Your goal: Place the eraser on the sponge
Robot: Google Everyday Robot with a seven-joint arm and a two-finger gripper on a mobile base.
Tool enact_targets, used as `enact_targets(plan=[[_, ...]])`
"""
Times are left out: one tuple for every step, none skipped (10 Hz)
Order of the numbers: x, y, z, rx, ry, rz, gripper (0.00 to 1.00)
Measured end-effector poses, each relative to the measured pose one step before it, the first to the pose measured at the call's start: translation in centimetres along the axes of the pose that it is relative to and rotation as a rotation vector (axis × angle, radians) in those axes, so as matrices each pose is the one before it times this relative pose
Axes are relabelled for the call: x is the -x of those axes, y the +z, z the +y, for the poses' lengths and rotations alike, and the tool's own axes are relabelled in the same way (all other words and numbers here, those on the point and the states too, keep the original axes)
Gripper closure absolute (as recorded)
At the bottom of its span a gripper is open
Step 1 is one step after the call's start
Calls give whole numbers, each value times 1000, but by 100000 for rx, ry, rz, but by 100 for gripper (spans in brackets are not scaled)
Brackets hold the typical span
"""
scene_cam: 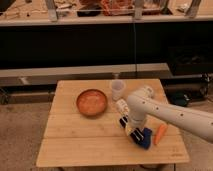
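Observation:
On the right half of the wooden table [70, 145] my gripper [127, 121] hangs at the end of the white arm that reaches in from the right. It is low over the table, just left of the sponge. The black eraser [131, 131] shows as a dark striped bar right under the gripper. It slants down to the right, and its lower end meets the deep-blue sponge [145, 138]. I cannot make out whether the bar rests on the table or is held.
An orange carrot [160, 134] lies just right of the sponge. A round orange-brown bowl [91, 102] sits on the table's left half, towards the back. A white cup [116, 89] stands behind the gripper. Dark shelving runs behind the table.

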Motion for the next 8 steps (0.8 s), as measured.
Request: enact_targets(plan=[[287,86,397,-396,647,-25,95],[182,49,272,-202,464,-23,95],[51,-24,41,-338,359,102,95],[31,-5,20,-312,-12,209,91],[10,-43,-55,-81,-273,102,83],[91,-142,121,-11,-2,229,73],[27,-202,56,-222,62,320,61],[28,-236,79,-133,155,206,52]])
